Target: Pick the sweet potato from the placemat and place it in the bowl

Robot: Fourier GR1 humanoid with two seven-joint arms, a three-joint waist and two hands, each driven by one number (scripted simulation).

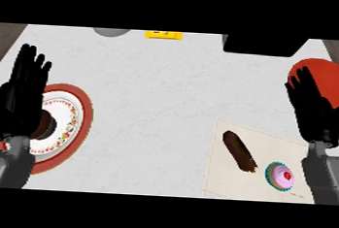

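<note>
The dark brown, elongated sweet potato [239, 151] lies on the pale rectangular placemat [226, 179], beside a pink-frosted cupcake [280, 175]. Both black hands are released, fingers straight: left hand [21, 91] over the red-rimmed patterned bowl [72, 125], right hand [312, 111] near the placemat on the white surface [159, 96].

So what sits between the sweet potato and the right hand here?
In the head view, the sweet potato lies on the placemat. Between it and the right hand there is only bare placemat and counter; the cupcake sits lower, beside the forearm.
</note>
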